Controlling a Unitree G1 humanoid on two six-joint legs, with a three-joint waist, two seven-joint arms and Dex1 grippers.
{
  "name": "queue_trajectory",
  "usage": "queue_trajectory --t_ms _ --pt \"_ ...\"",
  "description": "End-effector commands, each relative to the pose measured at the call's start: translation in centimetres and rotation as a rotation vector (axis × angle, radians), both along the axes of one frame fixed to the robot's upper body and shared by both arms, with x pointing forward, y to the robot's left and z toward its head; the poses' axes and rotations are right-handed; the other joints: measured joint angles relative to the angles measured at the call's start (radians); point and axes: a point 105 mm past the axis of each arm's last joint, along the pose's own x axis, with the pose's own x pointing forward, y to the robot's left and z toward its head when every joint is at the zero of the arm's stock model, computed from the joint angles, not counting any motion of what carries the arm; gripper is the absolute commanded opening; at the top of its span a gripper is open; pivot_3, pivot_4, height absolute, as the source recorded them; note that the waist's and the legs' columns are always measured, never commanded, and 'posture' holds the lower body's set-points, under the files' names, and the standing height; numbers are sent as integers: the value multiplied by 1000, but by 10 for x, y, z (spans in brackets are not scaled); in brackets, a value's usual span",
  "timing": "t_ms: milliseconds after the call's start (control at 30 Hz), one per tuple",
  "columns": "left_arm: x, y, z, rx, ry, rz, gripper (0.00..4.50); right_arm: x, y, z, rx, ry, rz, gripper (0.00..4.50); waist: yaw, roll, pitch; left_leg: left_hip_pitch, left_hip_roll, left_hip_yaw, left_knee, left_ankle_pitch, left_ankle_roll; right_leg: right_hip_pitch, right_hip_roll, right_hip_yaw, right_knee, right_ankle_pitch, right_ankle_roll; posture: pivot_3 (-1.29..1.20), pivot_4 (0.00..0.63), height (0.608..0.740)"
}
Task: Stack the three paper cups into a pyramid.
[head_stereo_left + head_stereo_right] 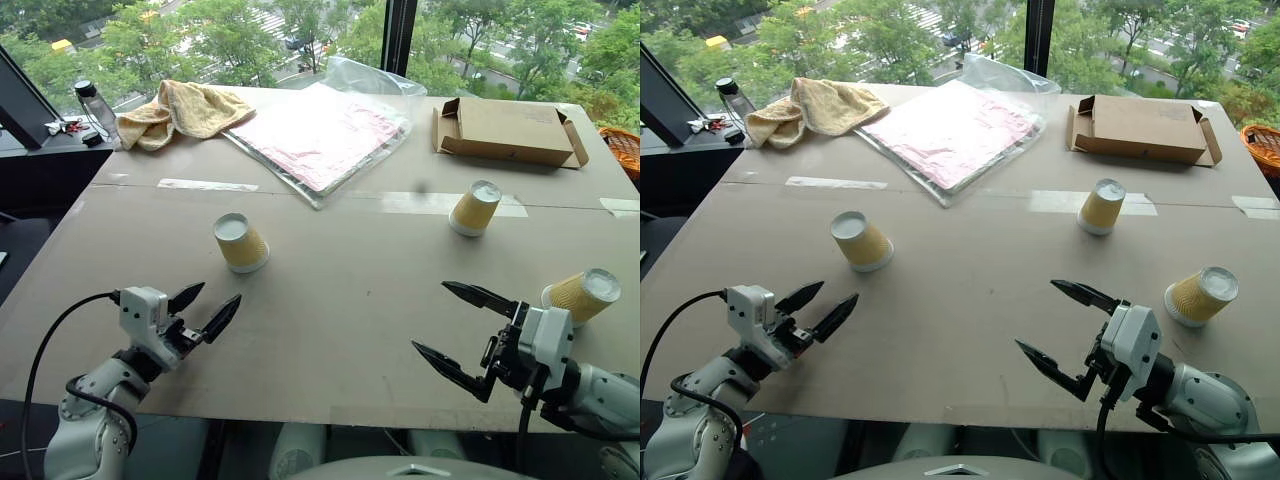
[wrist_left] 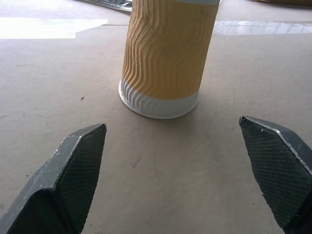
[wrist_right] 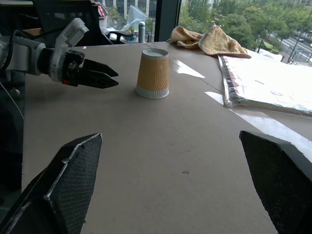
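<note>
1. Table (image 1: 330, 300): three paper cups stand upside down and well apart, none stacked. Left cup (image 1: 241, 242) sits near the left gripper; middle cup (image 1: 474, 208) stands on a pale tape strip toward the far right; right cup (image 1: 582, 296) stands by the right edge.
2. Left gripper (image 1: 204, 308): jaws spread wide, holding nothing, low over the near left part of the table, pointing toward the left cup but clear of it.
3. Right gripper (image 1: 448, 322): jaws spread wide, empty, just beside the right cup, pointing away from it.
4. Left wrist view: ribbed wall and white rim band of the left cup, seated flat on the board between and beyond the fingers (image 2: 80, 165).
5. Right wrist view: left gripper and left cup seen side-on, with a clear gap between them.
6. Head views: towel (image 1: 180, 108), bagged pink sheets (image 1: 320, 135) and cardboard box (image 1: 508, 130) along the far edge.
</note>
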Motion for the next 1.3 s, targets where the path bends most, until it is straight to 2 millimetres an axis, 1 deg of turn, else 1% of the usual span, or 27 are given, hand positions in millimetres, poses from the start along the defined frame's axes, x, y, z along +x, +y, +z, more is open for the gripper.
queue_trajectory --t_ms 33,133,233,333,400,433,467,533,567,600,633,733,833,900,967,1100,1200,1300 --pt "13 -7 16 82 -49 -44 4500 -11 6 7 -1 -25 63 4464 2 -1 -1 0 0 0 0 0 0 0 0 0 0 -1 1 0 150 740" --pt "30 -11 29 84 -77 -47 4500 -15 4 8 1 -23 63 4464 2 -1 -1 0 0 1 0 0 0 0 0 1 0 1 -2 0 150 740" --pt "45 -16 39 90 -97 -63 4500 -16 2 12 20 -30 46 4464 1 -1 -1 0 0 1 0 0 0 0 1 1 0 2 -1 0 150 740" --pt "57 -23 44 93 -101 -83 4500 -16 2 13 21 -32 38 4464 0 -1 -1 0 0 1 0 0 0 0 1 1 0 3 2 0 150 740" --pt "65 -30 41 103 -79 -109 4500 -16 0 13 19 -34 16 4464 -2 -1 -1 0 0 1 0 0 0 0 1 1 0 3 2 0 150 740" --pt "68 -34 39 104 -70 -130 3983 -15 -1 12 16 -35 4 4500 -2 -1 -1 0 0 1 0 0 0 0 1 1 0 4 2 0 150 740" --pt "69 -39 39 106 -65 -154 3595 -15 -3 12 14 -35 -13 4500 -2 -1 -1 0 0 1 0 0 0 0 1 1 0 4 2 0 150 740" --pt "71 -45 40 103 -70 -182 2657 -16 -5 12 11 -33 -39 4500 -2 -1 -1 0 0 1 0 0 0 0 1 1 1 4 2 0 150 740" --pt "72 -47 41 99 -76 -193 2460 -16 -6 11 8 -33 -51 4500 -2 -1 -1 0 0 1 0 0 0 0 1 1 1 4 2 0 150 740" --pt "72 -49 43 94 -82 -210 2464 -16 -7 11 5 -33 -60 4500 -1 -1 -1 0 0 1 0 0 0 0 1 1 1 4 2 0 150 740" --pt "71 -56 46 83 -87 -256 2464 -17 -7 10 4 -32 -70 4500 -1 -1 -1 0 0 1 0 0 0 0 1 1 1 4 2 0 150 740" --pt "63 -88 55 61 -96 -463 2464 -16 -9 9 2 -37 -117 4500 0 -1 -1 0 0 1 0 0 0 0 1 1 1 3 2 0 150 740" --pt "59 -120 61 33 -84 -648 2464 -16 -12 6 0 -33 -175 4500 2 -1 -1 0 0 1 1 0 0 0 1 1 1 3 2 0 150 740" --pt "59 -140 62 32 -72 -748 2464 -19 -14 3 -8 -27 -211 4500 9 -1 0 -1 0 0 1 0 0 0 1 0 1 3 2 0 150 740" --pt "62 -156 59 50 -65 -813 2464 -22 -16 0 -17 -20 -247 4500 4 -1 0 -1 0 0 1 0 0 0 1 1 1 3 2 0 150 740" --pt "64 -176 55 64 -63 -902 2464 -28 -20 -1 -24 -13 -306 4500 -12 0 -1 -1 0 1 1 0 0 0 2 2 1 3 3 0 150 740" --pt "66 -189 40 127 -42 -951 2464 -34 -20 0 -29 -8 -357 4500 -28 0 0 -1 0 0 1 0 0 0 3 2 1 3 3 0 150 740" --pt "67 -190 28 169 -20 -971 2464 -35 -21 2 -28 -11 -399 4500 -21 1 0 -1 0 0 1 0 0 0 3 2 2 1 5 0 150 740"
